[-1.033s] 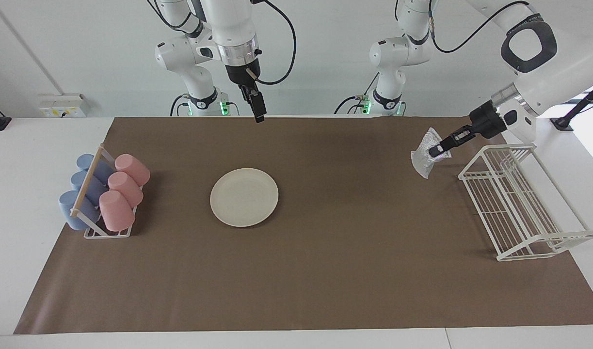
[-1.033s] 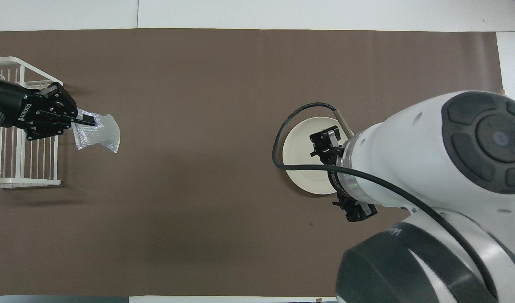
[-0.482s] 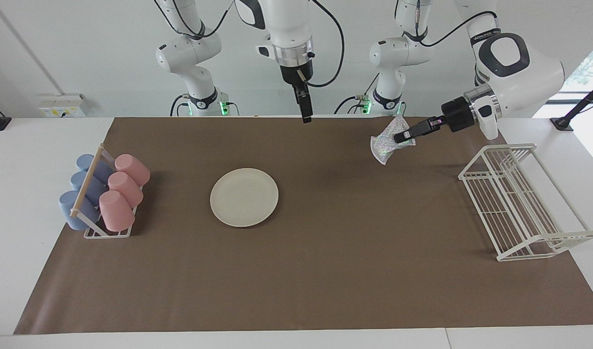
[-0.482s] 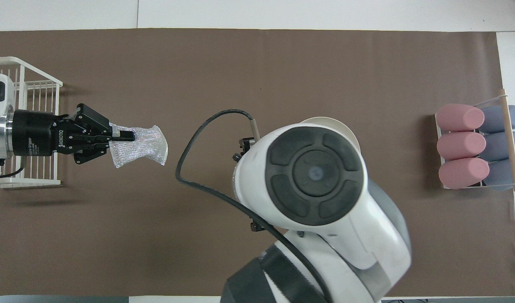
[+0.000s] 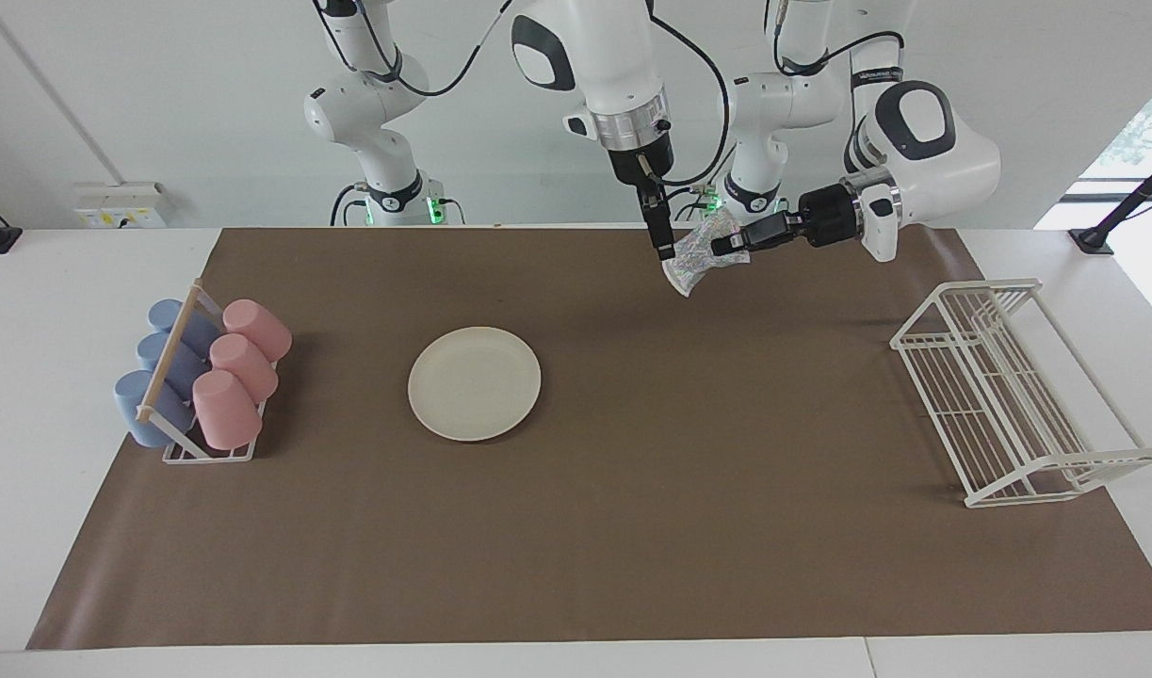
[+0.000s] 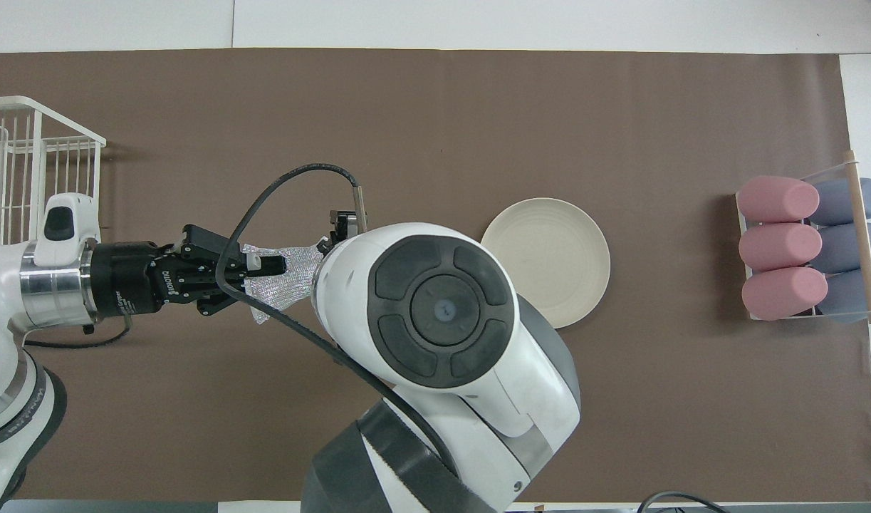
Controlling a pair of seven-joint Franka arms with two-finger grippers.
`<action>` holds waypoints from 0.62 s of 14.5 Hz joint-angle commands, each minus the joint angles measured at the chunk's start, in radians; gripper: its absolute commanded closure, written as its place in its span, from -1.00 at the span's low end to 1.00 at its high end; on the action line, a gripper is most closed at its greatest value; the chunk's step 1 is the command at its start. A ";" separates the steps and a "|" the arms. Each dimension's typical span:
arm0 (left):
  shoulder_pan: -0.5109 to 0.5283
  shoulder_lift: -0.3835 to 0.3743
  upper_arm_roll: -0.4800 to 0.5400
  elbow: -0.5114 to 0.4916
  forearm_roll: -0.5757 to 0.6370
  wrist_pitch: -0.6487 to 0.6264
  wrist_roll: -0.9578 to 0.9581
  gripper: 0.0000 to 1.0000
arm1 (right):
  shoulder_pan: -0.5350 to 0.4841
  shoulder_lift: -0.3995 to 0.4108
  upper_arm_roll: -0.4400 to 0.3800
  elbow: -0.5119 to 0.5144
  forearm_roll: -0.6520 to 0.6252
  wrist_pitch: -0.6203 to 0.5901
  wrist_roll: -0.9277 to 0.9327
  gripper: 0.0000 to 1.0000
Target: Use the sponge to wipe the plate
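The cream-white plate [image 5: 474,383] lies flat on the brown mat, and shows in the overhead view [image 6: 545,262] too. My left gripper [image 5: 723,249] is shut on the silvery mesh sponge [image 5: 689,264] and holds it in the air over the mat between the wire rack and the plate. The sponge hangs from its fingertips, also seen from overhead [image 6: 293,278] with the left gripper [image 6: 278,265]. My right gripper [image 5: 665,247] points down right beside the sponge, at its edge. In the overhead view its own arm hides it. Both grippers are well away from the plate, toward the left arm's end.
A small rack of pink and blue cups [image 5: 203,377] stands at the right arm's end of the mat [image 6: 805,246]. A white wire dish rack [image 5: 1009,395] stands at the left arm's end [image 6: 22,164].
My left gripper carried the sponge from beside the wire rack toward the middle, higher and closer to the robots. My right gripper swung from over the plate toward the sponge and now meets it.
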 commanded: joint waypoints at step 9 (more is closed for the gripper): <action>-0.013 -0.046 0.013 -0.124 -0.086 -0.087 0.258 1.00 | 0.046 -0.088 0.003 -0.205 0.022 0.092 -0.036 -1.00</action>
